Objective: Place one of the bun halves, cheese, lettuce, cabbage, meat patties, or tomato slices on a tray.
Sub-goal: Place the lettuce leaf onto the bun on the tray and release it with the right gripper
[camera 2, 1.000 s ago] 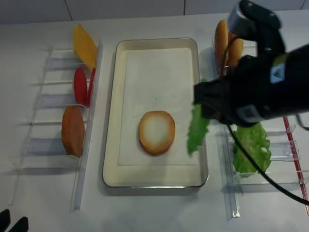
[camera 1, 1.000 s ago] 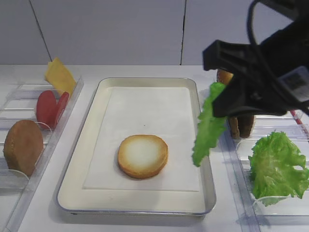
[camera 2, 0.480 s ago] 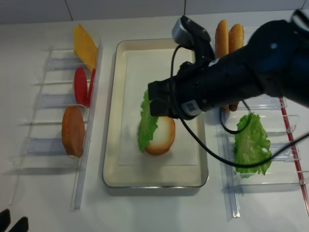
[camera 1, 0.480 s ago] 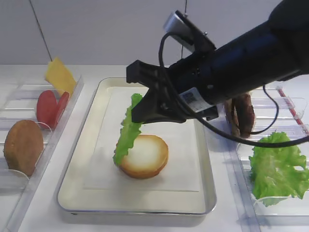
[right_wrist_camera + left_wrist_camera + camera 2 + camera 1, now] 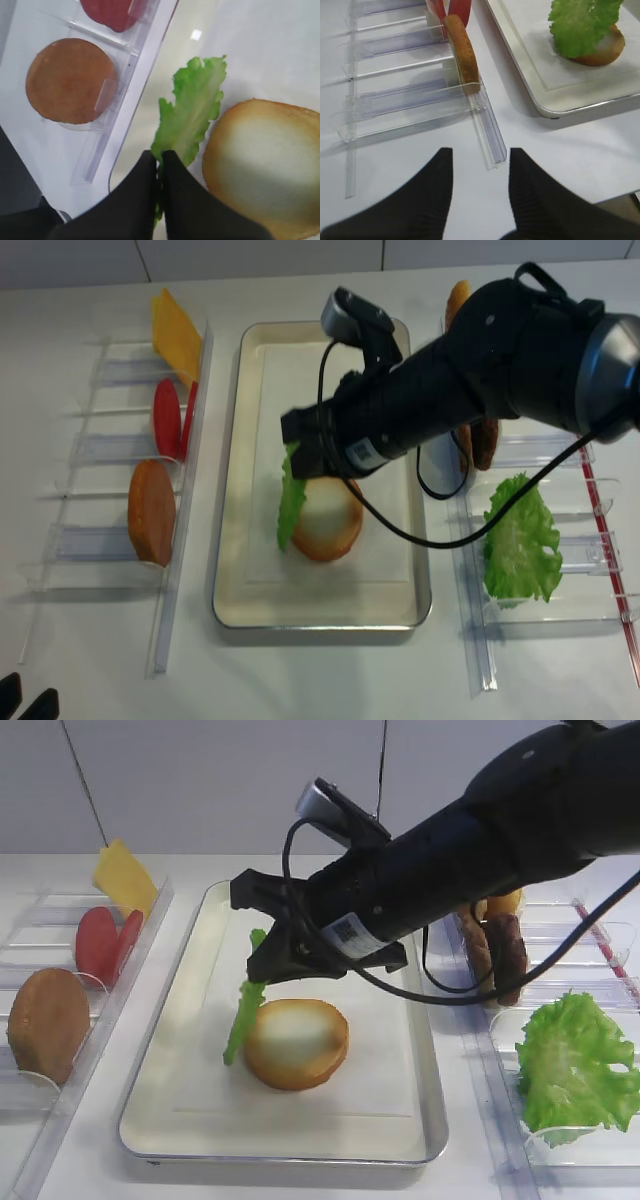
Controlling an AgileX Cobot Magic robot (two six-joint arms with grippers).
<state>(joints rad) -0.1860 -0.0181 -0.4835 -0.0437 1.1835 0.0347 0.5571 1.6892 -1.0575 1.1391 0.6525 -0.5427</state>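
The lettuce [image 5: 243, 1016], a thin bright green leaf with a frilly edge, hangs edge-down from the right gripper [image 5: 159, 161], whose two dark fingers are pinched on the leaf's top edge. It dangles over the tray [image 5: 160, 1070], its lower tip touching or just above the white paper at about nine o'clock of the bun half [image 5: 296, 1042] that lies there, pale toasted face up. The main risk, as a judgement: the leaf is limp and hangs beside the bun rather than above it, so if it is let go now it may drop onto the paper or slump against the bun's side instead of lying flat on top. The tray is smooth and cream-coloured with a thin silver rim and rounded corners. The bun half is a round golden-brown disc. The left gripper [image 5: 479, 186] hovers over bare table with its fingers apart, holding nothing.
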